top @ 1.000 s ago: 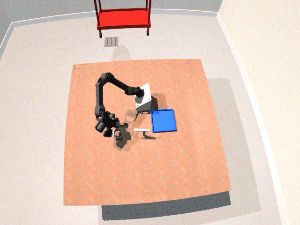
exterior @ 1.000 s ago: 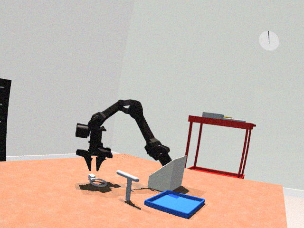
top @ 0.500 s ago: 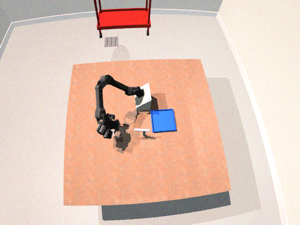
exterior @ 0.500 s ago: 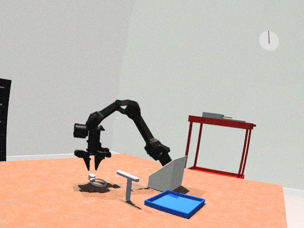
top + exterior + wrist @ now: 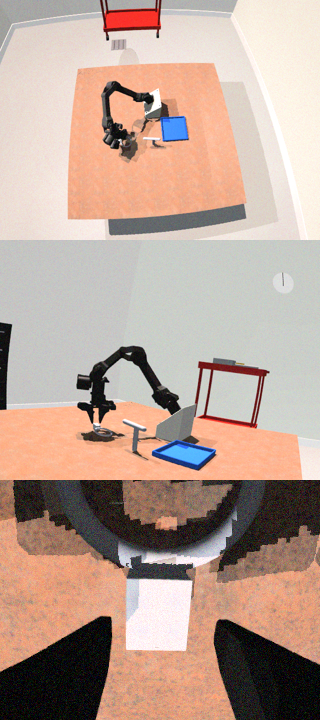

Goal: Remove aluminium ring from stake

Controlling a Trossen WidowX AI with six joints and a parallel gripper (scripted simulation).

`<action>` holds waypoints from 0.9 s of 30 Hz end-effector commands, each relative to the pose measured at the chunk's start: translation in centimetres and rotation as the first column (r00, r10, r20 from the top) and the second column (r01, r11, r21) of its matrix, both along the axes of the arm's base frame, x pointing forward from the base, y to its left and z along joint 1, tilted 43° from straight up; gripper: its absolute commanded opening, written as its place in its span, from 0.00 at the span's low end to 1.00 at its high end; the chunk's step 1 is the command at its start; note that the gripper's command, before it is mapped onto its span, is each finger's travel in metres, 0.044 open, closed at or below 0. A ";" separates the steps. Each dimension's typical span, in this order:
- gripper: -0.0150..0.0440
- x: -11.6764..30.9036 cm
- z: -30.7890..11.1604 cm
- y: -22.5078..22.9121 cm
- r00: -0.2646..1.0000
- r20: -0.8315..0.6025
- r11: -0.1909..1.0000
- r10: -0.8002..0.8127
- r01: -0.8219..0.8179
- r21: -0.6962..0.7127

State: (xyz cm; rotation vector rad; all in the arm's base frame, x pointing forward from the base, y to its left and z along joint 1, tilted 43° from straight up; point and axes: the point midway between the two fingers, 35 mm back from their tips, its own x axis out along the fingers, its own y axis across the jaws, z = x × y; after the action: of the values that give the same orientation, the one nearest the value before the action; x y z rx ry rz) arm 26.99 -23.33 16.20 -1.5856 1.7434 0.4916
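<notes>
"Reading the top view as a clock face, where's the ring?"

"The aluminium ring point(image 5: 131, 142) point(image 5: 104, 436) point(image 5: 80, 510) is off the stake, down at the worktop point(image 5: 155, 180) point(image 5: 64, 459) point(image 5: 40, 585). Its welded tab point(image 5: 119, 141) point(image 5: 96, 426) point(image 5: 160, 615) points to nine o'clock."

"And the claw?"

"The claw point(image 5: 120, 136) point(image 5: 96, 422) point(image 5: 164, 628) stands about half open, with hold of nothing. Its fingers point down just above the tab. In the wrist view the tab sits between them with a gap on either side, and the ring's hoop is at twelve."

"What's next to the ring?"

"At three o'clock from it, near but apart, the steel stake point(image 5: 151, 138) point(image 5: 135, 440) stands upright under its cross-bar point(image 5: 147, 138) point(image 5: 134, 425). The blue tray point(image 5: 174, 140) point(image 5: 178, 461) is at two o'clock from the stake, with no ring in it."

"Where's the arm mounted?"

"The black arm point(image 5: 105, 105) point(image 5: 151, 374) bends out from a sloped pedestal point(image 5: 153, 113) point(image 5: 173, 428), at twelve o'clock from the stake."

"Further off?"

"A red cart point(image 5: 131, 28) point(image 5: 232, 368) between eleven and twelve, with a floor vent point(image 5: 118, 44) near it. In the exterior view, a wall clock point(image 5: 283, 282) hangs at two o'clock and a black cabinet point(image 5: 3, 374) stands at nine."
</notes>
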 end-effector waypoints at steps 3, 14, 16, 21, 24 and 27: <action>0.59 -0.1 -1.0 -0.6 1.000 -0.008 1.000 0.003 -0.003 0.006; 0.50 -0.1 -1.2 -1.1 1.000 -0.003 1.000 -0.001 0.001 0.000; 0.48 -0.1 -1.2 -1.1 1.000 -0.003 1.000 -0.001 0.001 0.000; 0.43 -0.1 -1.2 -1.1 1.000 -0.003 1.000 -0.001 0.001 0.000; 0.39 -0.1 -1.2 -1.1 1.000 -0.003 1.000 -0.001 0.001 0.000; 0.36 -0.1 -1.2 -1.1 1.000 -0.003 1.000 -0.001 0.001 0.000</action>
State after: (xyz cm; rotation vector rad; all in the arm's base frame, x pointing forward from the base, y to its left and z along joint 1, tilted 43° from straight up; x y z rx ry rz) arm 26.88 -24.44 14.95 -1.5849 1.7471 0.4951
